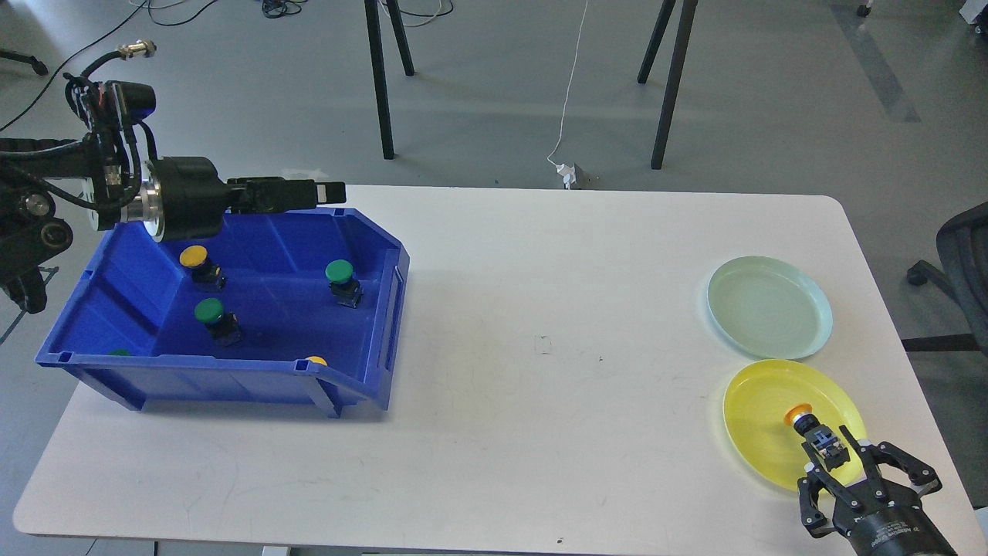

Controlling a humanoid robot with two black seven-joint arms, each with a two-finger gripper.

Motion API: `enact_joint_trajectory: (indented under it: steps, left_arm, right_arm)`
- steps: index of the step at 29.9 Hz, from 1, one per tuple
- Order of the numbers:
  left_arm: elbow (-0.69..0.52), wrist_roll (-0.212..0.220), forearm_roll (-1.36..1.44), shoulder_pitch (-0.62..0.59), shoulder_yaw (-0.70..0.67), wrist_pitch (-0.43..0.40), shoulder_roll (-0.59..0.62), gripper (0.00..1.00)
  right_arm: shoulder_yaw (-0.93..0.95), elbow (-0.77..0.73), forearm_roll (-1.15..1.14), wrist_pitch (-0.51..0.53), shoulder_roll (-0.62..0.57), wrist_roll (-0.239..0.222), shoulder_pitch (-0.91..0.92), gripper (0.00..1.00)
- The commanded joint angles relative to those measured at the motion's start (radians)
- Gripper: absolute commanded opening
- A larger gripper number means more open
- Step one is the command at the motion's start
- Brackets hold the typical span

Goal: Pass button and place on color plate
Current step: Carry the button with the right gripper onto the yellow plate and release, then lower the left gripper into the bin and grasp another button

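My right gripper is at the table's front right corner, over the near edge of the yellow plate. It is open around the black body of a yellow-orange capped button, whose cap lies low over the plate's middle. My left gripper points right, level above the back rim of the blue bin. It is seen edge-on, so its fingers cannot be told apart, and nothing shows in it. The bin holds a yellow button and two green buttons.
A pale green plate lies just behind the yellow one. Another yellow cap and a green cap peek over the bin's front wall. Tripod legs stand on the floor behind the white table.
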Motion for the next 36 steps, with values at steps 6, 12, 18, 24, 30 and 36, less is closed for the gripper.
enact_joint_trajectory:
  steps: [6, 12, 18, 24, 30, 36]
  left_arm:
    - [0.169, 0.000, 0.210, -0.054, 0.202, -0.001, -0.047, 0.98]
    - [0.310, 0.000, 0.273, -0.003, 0.256, 0.002, -0.074, 0.97]
    - [0.387, 0.000, 0.301, 0.061, 0.256, 0.005, -0.110, 0.97]
    - [0.436, 0.000, 0.301, 0.090, 0.258, 0.005, -0.154, 0.96]
    - [0.490, 0.000, 0.301, 0.121, 0.258, 0.007, -0.186, 0.93]
    - [0.510, 0.000, 0.298, 0.138, 0.256, 0.040, -0.199, 0.81]
  right_arm:
    - [0.099, 0.009, 0.022, 0.111, -0.005, 0.000, -0.002, 0.99]
    - [0.290, 0.015, 0.028, 0.158, -0.014, 0.000, 0.006, 0.99]
    - [0.341, 0.014, 0.028, 0.160, -0.014, 0.000, 0.026, 0.99]
    - [0.339, 0.012, 0.028, 0.160, -0.014, 0.000, 0.028, 0.99]
    - [0.339, 0.011, 0.028, 0.161, -0.016, 0.000, 0.028, 0.99]
    - [0.334, 0.009, 0.028, 0.161, -0.014, 0.000, 0.026, 0.99]
